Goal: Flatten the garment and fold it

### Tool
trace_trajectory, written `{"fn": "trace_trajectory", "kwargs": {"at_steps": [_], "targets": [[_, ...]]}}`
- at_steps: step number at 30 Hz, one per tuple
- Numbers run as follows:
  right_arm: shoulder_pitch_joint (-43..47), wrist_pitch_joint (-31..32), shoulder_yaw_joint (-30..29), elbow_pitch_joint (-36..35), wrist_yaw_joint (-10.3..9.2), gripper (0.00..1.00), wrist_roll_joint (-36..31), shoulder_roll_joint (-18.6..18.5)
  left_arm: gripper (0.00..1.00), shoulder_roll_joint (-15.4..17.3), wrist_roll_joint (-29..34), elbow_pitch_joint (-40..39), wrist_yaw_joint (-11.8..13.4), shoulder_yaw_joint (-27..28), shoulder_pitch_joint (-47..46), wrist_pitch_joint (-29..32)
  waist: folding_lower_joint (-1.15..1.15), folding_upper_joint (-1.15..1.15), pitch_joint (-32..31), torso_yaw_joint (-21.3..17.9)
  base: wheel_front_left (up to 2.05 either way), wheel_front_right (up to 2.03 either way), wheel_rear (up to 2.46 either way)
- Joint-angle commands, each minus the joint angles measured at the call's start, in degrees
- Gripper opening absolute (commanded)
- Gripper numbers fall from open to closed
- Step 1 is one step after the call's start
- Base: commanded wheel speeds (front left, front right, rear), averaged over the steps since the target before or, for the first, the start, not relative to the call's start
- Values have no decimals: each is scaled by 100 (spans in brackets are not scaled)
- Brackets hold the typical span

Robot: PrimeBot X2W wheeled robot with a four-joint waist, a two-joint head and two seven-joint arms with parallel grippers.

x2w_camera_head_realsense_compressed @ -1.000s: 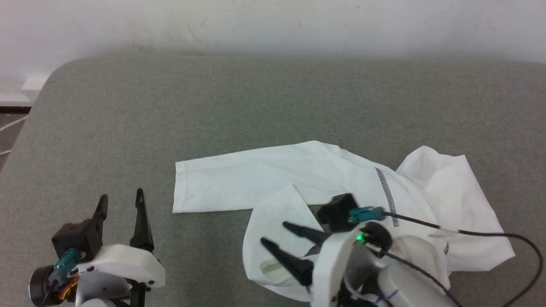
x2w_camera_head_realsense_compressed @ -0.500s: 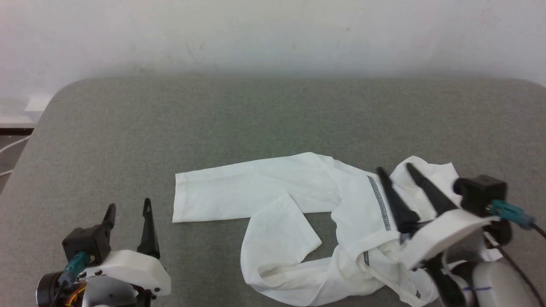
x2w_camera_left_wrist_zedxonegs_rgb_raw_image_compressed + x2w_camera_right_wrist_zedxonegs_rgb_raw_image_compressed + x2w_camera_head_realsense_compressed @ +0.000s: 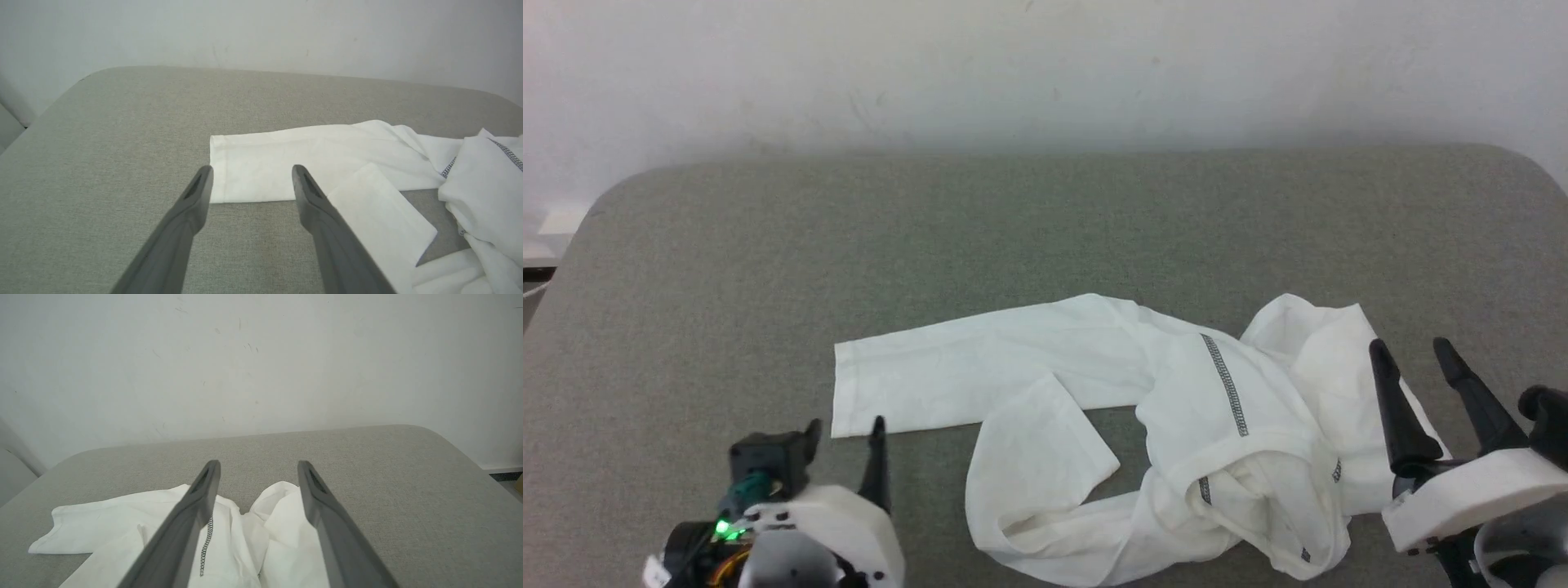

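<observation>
**Step in hand: flattening.** The garment (image 3: pixel 1176 384) lies on the bench (image 3: pixel 1045 229) and is not yet spread. Folding is judged not to have begun. One sleeve (image 3: pixel 964 367) is laid nearly flat at the garment's left end and finishes in a straight cuff (image 3: pixel 218 155). A second sleeve (image 3: pixel 1037 441) is doubled over at the garment's near side. The body at the garment's right end is bunched in loose folds around a dark stitched seam (image 3: pixel 1225 384).

**Left gripper** (image 3: pixel 845 426): held well above the bench, just off the garment's near left corner, with the fingers pointed at the cuff. Its jaws are released and nothing is held. In the left wrist view the cuff end is seen between the two fingers.

**Right gripper** (image 3: pixel 1410 347): held at the garment's right edge, with the fingers pointed away from the robot. Its jaws are likewise spread, with nothing gripped. Neither finger touches the cloth.

**Next move, as judged:** the bunched body is to be opened. A grasp on an outer edge at the garment's right end is called for, with the cuff end gripped or pinned, so that the cloth can be drawn out flat. The cloth looks thin and layered, so a single layer should be taken. Otherwise the folds may be dragged along.
</observation>
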Motion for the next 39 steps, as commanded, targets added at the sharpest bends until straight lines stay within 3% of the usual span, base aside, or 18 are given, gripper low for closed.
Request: {"fn": "trace_trajectory", "kwargs": {"at_steps": [1,7,13,20,27,28,29,34,39], "targets": [[56,31,-16,-110,-5,100,-28,19,100,-41,46,1,-89,-130,-169,121,1,0,106,-39,0,0,0],[22,166,6,-502,-5,100,-30,19,100,-249,118,289,-530,-786,-1107,881,1,0,461,-192,0,0,0],[-186,189,133,-702,-5,100,-33,20,100,-390,-24,1094,-787,-930,-2054,1624,1,0,956,-434,0,0,0],[-311,81,252,-692,-5,100,-45,20,100,-146,-323,2164,-1116,-1013,-2663,2926,1,0,1361,-658,0,0,0],[-374,2,282,-616,-5,100,-9,20,100,159,-195,2790,-1419,-1420,-2928,3914,1,0,1502,-738,0,0,0],[-386,-3,291,-604,-5,100,-7,20,78,163,-193,2839,-1489,-1501,-2930,4043,1,0,1506,-743,0,0,0],[-393,-6,295,-594,-5,100,-1,20,0,162,-196,2857,-1558,-1566,-2935,4122,1,0,1507,-742,0,0,0],[-370,8,210,-503,-5,100,47,20,0,194,-9,2628,-1573,-1595,-3107,3682,1,0,1395,-645,0,0,0],[-318,61,74,-365,-5,100,137,20,0,309,160,1808,-1534,-1384,-3425,2900,1,0,1169,-415,0,0,0]]}}
